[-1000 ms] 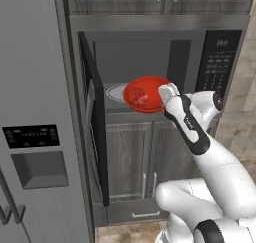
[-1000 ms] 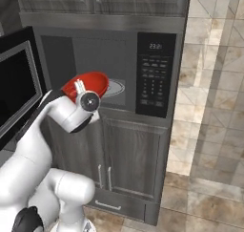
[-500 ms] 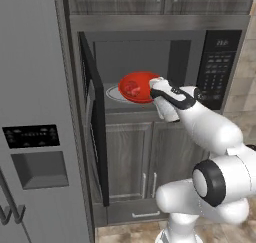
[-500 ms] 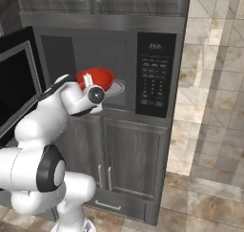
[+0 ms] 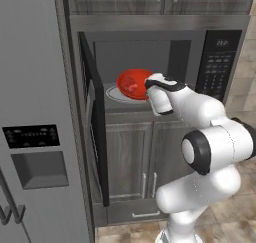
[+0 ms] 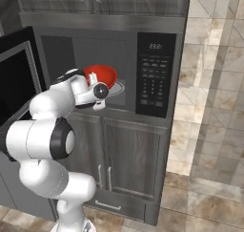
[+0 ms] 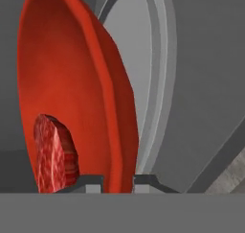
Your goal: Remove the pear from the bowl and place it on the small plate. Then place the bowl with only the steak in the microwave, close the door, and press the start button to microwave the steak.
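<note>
My gripper (image 5: 147,86) is shut on the near rim of the red bowl (image 5: 131,83), holding it tilted inside the microwave (image 5: 150,49) just above the white turntable (image 5: 112,93). From the right the bowl (image 6: 101,74) and gripper (image 6: 91,79) show in the cavity beside the keypad (image 6: 155,83). In the hand view the gripper (image 7: 118,180) pinches the bowl's (image 7: 81,83) rim, one finger on each side. The steak (image 7: 55,153) lies inside the bowl near the fingers, with the turntable (image 7: 129,50) behind. The door (image 5: 95,117) stands open to the left. The pear and the small plate are out of view.
A grey fridge (image 5: 35,112) with a dispenser stands left of the open door. Grey cabinet doors (image 5: 130,157) sit below the microwave and more cabinets above. The door (image 6: 16,83) juts out on the left. Tiled wall and floor (image 6: 209,131) lie to the right.
The arm has stretched forward and carried the bowl deeper into the microwave cavity, over the turntable. The gripper has stayed shut on the rim.
</note>
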